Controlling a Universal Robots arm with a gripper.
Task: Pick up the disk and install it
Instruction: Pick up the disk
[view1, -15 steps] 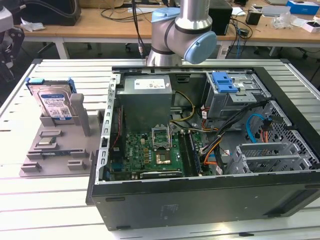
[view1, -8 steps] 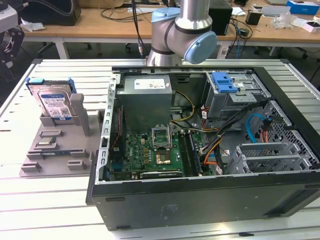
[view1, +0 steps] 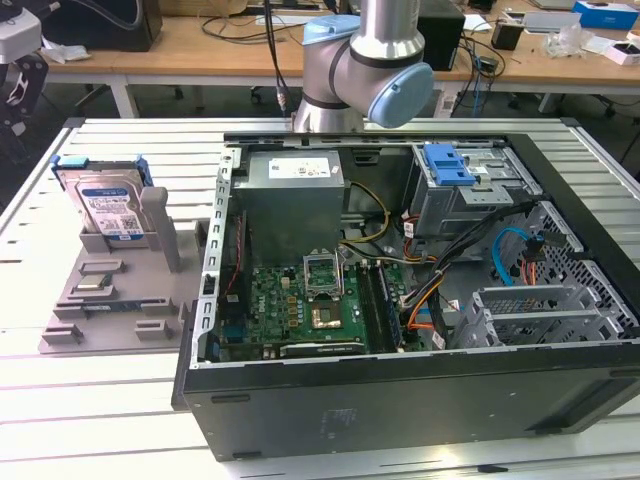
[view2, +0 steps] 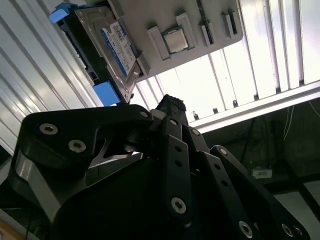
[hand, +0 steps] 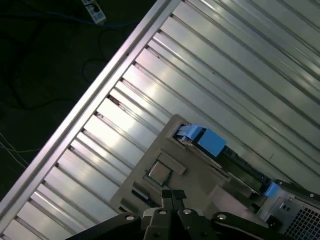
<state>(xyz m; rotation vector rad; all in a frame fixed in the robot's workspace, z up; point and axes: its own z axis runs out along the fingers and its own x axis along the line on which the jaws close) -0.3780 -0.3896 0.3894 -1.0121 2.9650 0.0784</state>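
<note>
Disk (view1: 108, 210): upright on edge in the grey holder (view1: 110, 300) on the table (view1: 90, 400), at the exterior view's left of the open computer case (view1: 400, 400); not yet picked.
Why upright: I judge the slot leaves its top edge free for grasping.
Jaws: clenched on nothing, fingertips (hand: 166, 194) pressed together; above the holder, apart from the disk.
Case: side panel off, interior exposed.

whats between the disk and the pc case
In the exterior view, a grey upright post of the holder tray stands right beside the disk, then a narrow bare strip of slatted table runs up to the case.
</note>
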